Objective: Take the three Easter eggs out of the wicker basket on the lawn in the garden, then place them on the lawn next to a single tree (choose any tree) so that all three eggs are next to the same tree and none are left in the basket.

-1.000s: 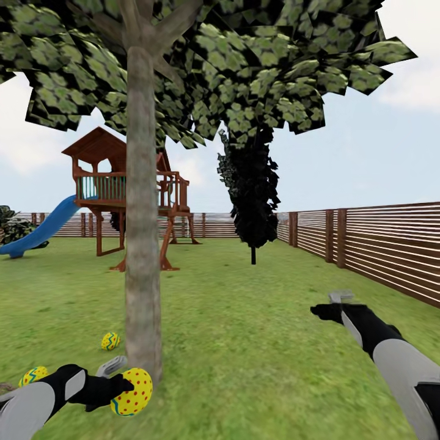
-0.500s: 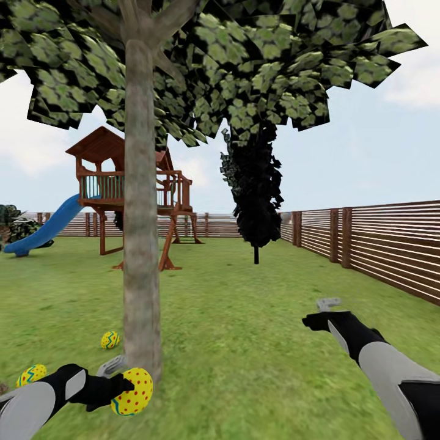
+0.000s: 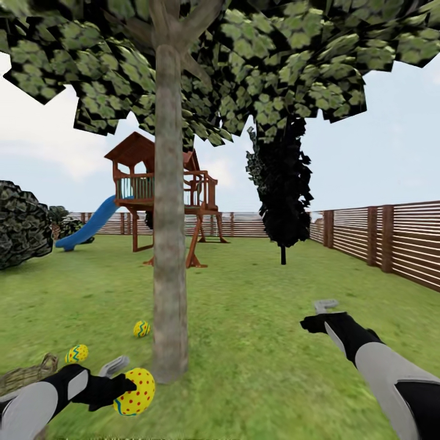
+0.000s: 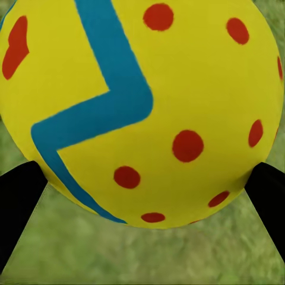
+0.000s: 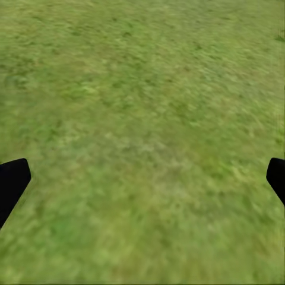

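Observation:
My left gripper [image 3: 125,389] is shut on a yellow Easter egg [image 3: 135,392] with red dots and a blue zigzag, held low just left of the tree trunk's [image 3: 169,256] base. Close up in the left wrist view, that egg [image 4: 142,113] sits between two black fingers [image 4: 18,202]. A second egg [image 3: 141,329] lies on the lawn [image 3: 244,342] left of the trunk. A third egg [image 3: 76,353] rests beside the wicker basket [image 3: 27,374] at the lower left. Over bare grass on the right, my right gripper [image 3: 319,313] stands open and empty; its fingertips [image 5: 12,181] are spread wide.
A wooden playset [image 3: 162,201] with a blue slide [image 3: 88,225] stands behind the tree. A dark conical tree [image 3: 282,183] is at mid-right, a round bush [image 3: 21,223] at the left. A slatted fence [image 3: 385,241] runs along the right and back.
The whole view has shifted right, so the camera has turned left; the basket and bush have come into sight. The left gripper still holds the egg. The right arm has barely moved.

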